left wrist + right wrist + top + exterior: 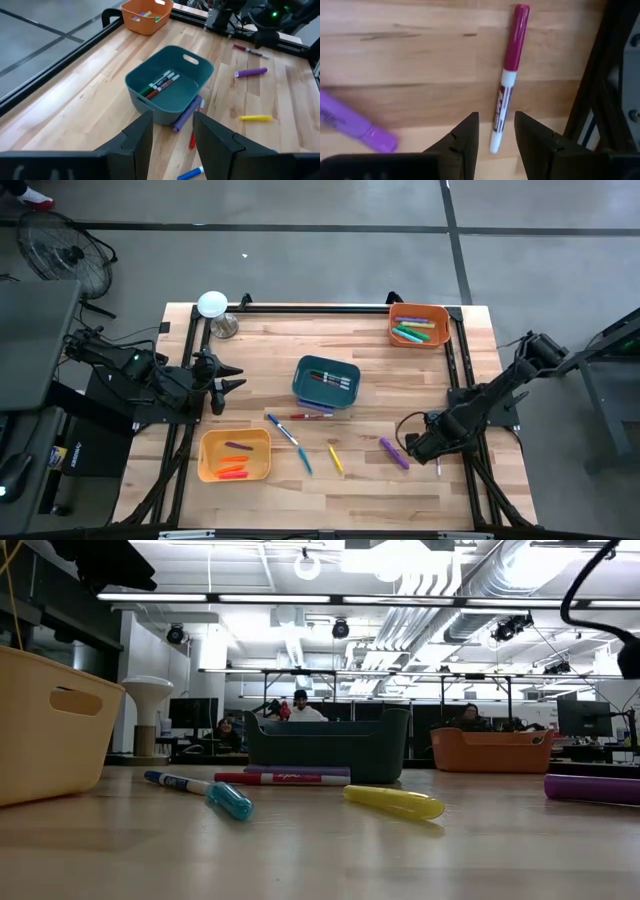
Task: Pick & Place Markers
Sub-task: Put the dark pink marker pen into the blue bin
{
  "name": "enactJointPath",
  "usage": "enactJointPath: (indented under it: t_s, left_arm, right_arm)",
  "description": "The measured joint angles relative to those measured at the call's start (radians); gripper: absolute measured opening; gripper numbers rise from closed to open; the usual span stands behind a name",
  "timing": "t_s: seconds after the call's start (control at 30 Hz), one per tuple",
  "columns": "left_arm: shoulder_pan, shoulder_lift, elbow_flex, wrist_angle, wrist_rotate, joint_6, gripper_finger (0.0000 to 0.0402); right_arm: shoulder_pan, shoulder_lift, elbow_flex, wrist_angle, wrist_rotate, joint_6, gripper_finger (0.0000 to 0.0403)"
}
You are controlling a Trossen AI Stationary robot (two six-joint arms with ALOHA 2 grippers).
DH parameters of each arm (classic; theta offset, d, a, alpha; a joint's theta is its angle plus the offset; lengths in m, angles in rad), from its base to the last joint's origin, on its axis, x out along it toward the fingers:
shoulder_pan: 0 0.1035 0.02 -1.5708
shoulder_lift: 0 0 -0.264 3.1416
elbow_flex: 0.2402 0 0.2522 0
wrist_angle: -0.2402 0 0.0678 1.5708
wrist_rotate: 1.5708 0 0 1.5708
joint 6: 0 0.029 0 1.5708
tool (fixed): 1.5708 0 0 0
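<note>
Several markers lie flat on the wooden table: a maroon-capped white marker (506, 85), purple (393, 452), yellow (336, 459), two blue ones (283, 428) and a red one (312, 416). More lie in the teal bin (326, 380), orange bin (419, 325) and yellow bin (235, 455). My right gripper (495, 116) is open low over the table near its right edge. Its fingers stand on either side of the maroon marker's white end without touching it. My left gripper (238, 377) is open and waits at the left edge, facing the teal bin (167, 85).
A purple marker (186, 114) leans along the teal bin's near wall, with the red one (192, 140) beside it. A black frame rail (600, 75) runs close beside the maroon marker. A white-topped object with a metal base stands at the far left corner.
</note>
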Motion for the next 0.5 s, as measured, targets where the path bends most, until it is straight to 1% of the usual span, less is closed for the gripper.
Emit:
enactJointPath:
  t_s: [0.23, 0.5]
  left_arm:
    - [0.0, 0.0, -0.001, 0.001, 0.0, 0.0, 0.0137]
    - [0.0, 0.0, -0.001, -0.001, 0.002, 0.001, 0.0137]
  right_arm:
    - [0.034, 0.072, 0.0, 0.003, -0.026, 0.014, 0.0114]
    - [0.064, 0.075, 0.0, -0.036, -0.03, 0.041, 0.0114]
